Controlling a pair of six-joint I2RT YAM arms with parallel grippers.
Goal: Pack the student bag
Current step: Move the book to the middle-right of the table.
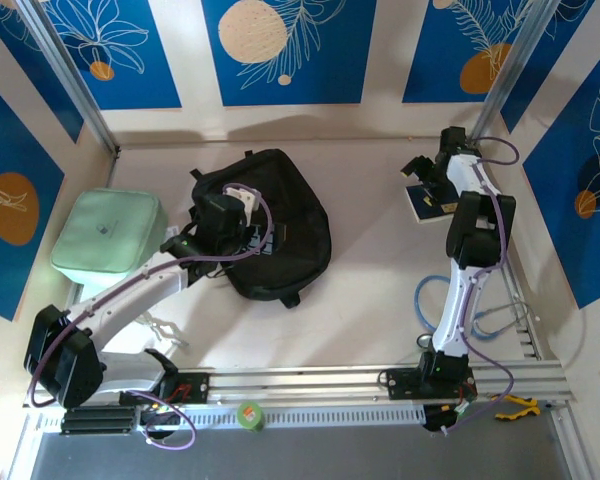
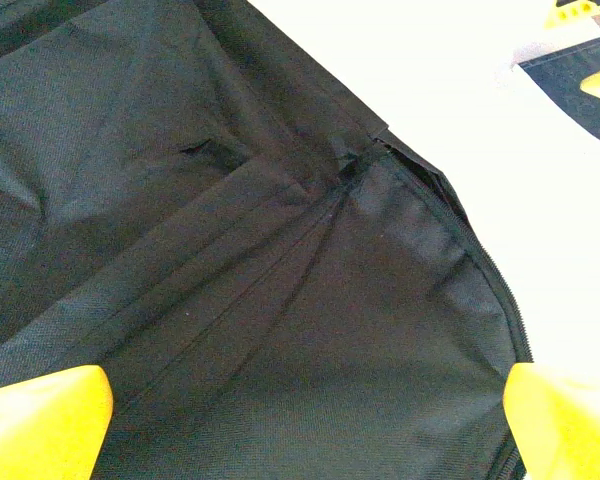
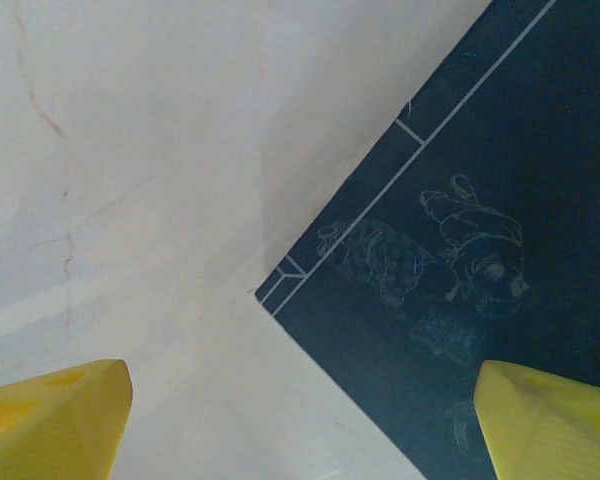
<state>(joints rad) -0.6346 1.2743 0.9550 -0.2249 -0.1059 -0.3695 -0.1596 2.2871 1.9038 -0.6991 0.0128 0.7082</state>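
The student bag [image 1: 280,225] is a big black fabric backpack lying flat in the middle of the table. My left gripper [image 1: 248,215] hovers over its left half. In the left wrist view its yellow fingertips [image 2: 42,420] stand wide apart over creased black fabric and a zipper edge [image 2: 485,265], so the left gripper [image 2: 305,425] is open and holds nothing. A dark blue book [image 1: 430,205] lies at the back right. My right gripper [image 1: 425,178] hangs above it, and in the right wrist view the right gripper [image 3: 300,420] is open, straddling the near corner of the book [image 3: 460,200].
A pale mint-green bag [image 1: 108,245] lies left of the backpack, close to the left arm. A green tape roll [image 1: 250,413] sits on the front rail. Loose cables [image 1: 480,320] and a yellow-handled tool [image 1: 520,405] lie at the right front. Walls enclose three sides.
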